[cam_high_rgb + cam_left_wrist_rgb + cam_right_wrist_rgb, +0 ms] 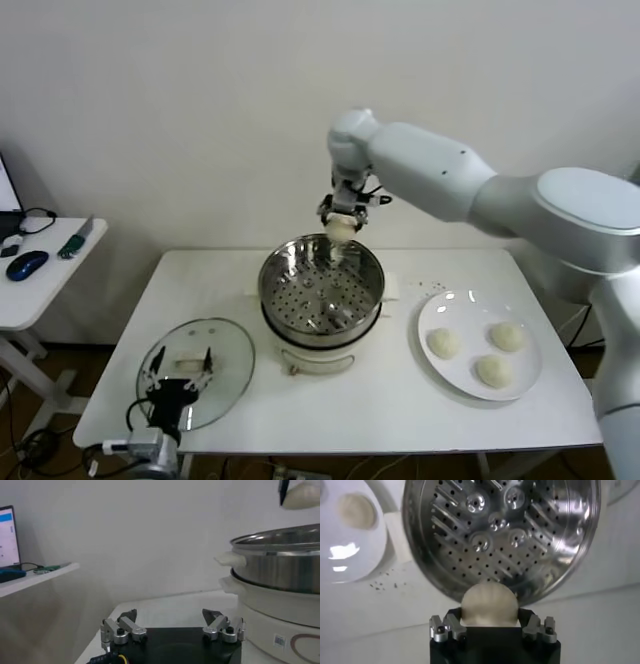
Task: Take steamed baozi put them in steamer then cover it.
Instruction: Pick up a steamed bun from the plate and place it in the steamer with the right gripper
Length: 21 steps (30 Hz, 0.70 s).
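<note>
right gripper (489,625) gripping baozi (489,602) — steamer (500,535) perforations visible

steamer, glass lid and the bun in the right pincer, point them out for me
steamer (283,272), head view, left inner wall of the steel basket
glass lid (228,352), head view, bare glass near its right rim
bun in the right pincer (488,602), right wrist view, middle of the bun's visible top

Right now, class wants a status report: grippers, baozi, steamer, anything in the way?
Right gripper holds baozi above steamer back rim. Left gripper open, parked by cover. Steamer empty, unobstructed.
</note>
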Tool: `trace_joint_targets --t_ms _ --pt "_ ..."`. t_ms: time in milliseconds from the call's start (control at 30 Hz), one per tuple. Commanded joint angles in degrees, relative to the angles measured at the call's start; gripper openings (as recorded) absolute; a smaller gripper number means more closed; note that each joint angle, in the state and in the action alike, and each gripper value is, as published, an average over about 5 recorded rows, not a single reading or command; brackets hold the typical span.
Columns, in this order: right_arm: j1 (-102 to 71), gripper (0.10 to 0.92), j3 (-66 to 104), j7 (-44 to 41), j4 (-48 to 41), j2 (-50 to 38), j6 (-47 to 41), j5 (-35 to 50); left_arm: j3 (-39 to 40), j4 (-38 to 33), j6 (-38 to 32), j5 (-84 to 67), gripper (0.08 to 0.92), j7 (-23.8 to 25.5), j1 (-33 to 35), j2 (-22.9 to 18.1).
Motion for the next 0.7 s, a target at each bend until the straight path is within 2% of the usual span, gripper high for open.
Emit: trace_joint_targets --t_ms 33,233,700 --pt "-8.8 0.721 4.0 2.3 -2.1 8.0 5.2 -16.2 0.6 -0.6 0.3 0.4 0.823 -0.1 0.7 -0.5" --pt "-11.8 0.721 5.2 3.2 -3.2 7.7 5.1 -20.9 1.1 -0.6 0.3 0.7 0.823 -0.1 0.8 -1.0" --pt "-13.6 0.733 5.8 3.8 -3.7 6.8 2.2 -21.2 1.1 -0.1 0.4 1.0 0.823 -0.2 0.7 -0.9"
